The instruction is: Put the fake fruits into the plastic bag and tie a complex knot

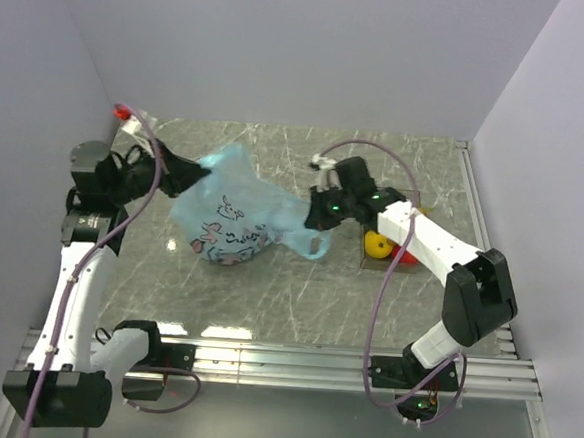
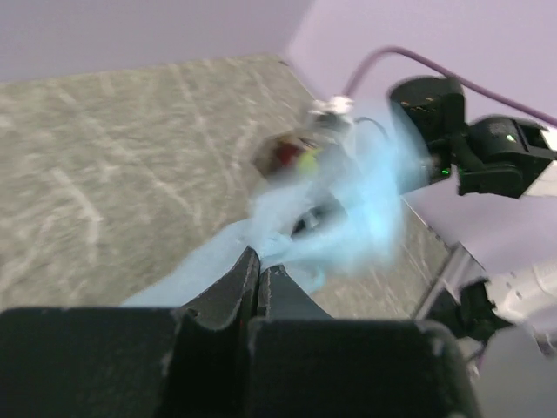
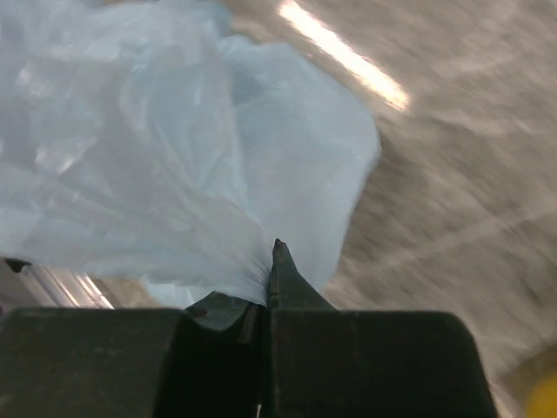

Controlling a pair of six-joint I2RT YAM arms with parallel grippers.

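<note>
Left gripper and right gripper pinch the plastic bag — overhead alone shows its pink print.

The plastic bag is thin, crinkly, translucent light-blue film. The bench is smooth, marbled grey and glossy, mirroring lights. The yellow fruit is shiny plastic. The left hand and right hand look like matt black plastic.

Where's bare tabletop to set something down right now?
Widest bare stretch: near strip between the bag and the front rail. Also the far band between bag and back wall. Crowded: middle, where left gripper and right gripper pinch the bag, and right side, yellow fruit and red fruit under the right arm.
</note>
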